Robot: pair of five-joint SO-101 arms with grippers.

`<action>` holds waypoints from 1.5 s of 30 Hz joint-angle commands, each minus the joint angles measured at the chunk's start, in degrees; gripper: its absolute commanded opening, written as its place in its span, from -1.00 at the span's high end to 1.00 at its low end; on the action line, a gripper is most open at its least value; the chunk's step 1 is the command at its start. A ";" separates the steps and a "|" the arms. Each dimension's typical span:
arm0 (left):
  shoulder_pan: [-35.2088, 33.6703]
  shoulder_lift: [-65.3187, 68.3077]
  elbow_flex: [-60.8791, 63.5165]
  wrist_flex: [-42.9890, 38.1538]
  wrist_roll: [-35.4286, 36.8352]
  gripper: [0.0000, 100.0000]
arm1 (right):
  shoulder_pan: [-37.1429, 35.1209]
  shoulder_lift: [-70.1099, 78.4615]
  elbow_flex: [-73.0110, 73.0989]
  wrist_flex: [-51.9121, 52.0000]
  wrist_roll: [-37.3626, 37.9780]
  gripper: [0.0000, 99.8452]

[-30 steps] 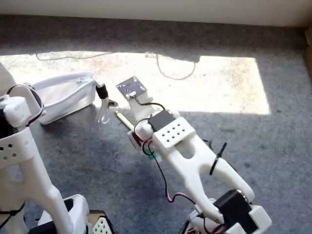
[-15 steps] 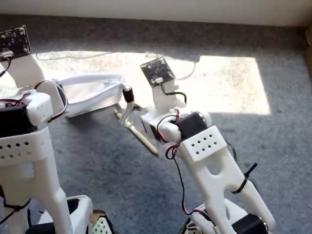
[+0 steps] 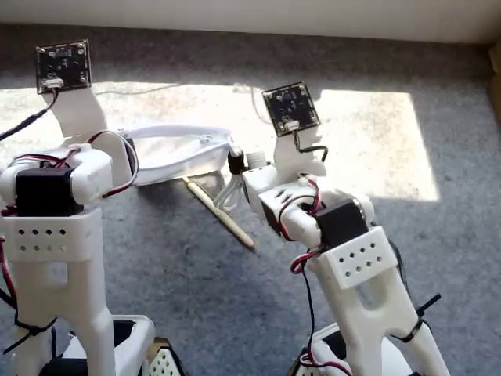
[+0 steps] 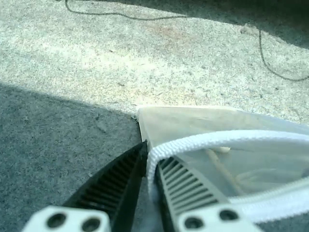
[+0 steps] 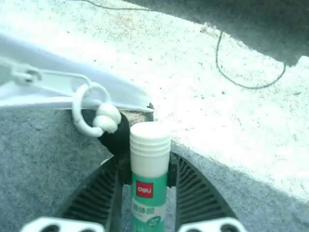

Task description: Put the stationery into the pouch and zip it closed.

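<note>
The glue stick (image 5: 149,162) is pinched between the jaws of the right end effector (image 5: 146,166). Its cap leads, and its long axis points at the near end of the pouch (image 5: 63,79), whose zip ring (image 5: 89,113) hangs just beside the cap. The left end effector (image 4: 148,155) is pressed together on the zip edge at the far end, so the pouch runs lengthwise between the arms. The stick probably has to shift over the open mouth, while a pencil (image 3: 219,205) lies on the carpet (image 3: 407,258) nearby.

Clamped in the left gripper (image 4: 146,154): the white woven rim of the translucent pouch (image 4: 193,121), right by its corner. Held above grey carpet (image 4: 53,130) where shade meets sunlight, with a thin cable (image 4: 120,15) well beyond.
</note>
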 commanded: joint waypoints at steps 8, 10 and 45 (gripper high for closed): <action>1.80 -0.84 -1.63 0.62 0.53 0.98 | -2.68 -11.03 -0.84 -10.33 -1.05 0.98; 1.71 -0.84 -1.63 0.62 0.53 0.98 | -5.14 -13.05 -0.57 -15.25 -1.05 0.98; 1.36 -0.84 -1.01 0.53 0.44 0.98 | -15.78 -15.25 35.91 -88.57 -0.97 0.98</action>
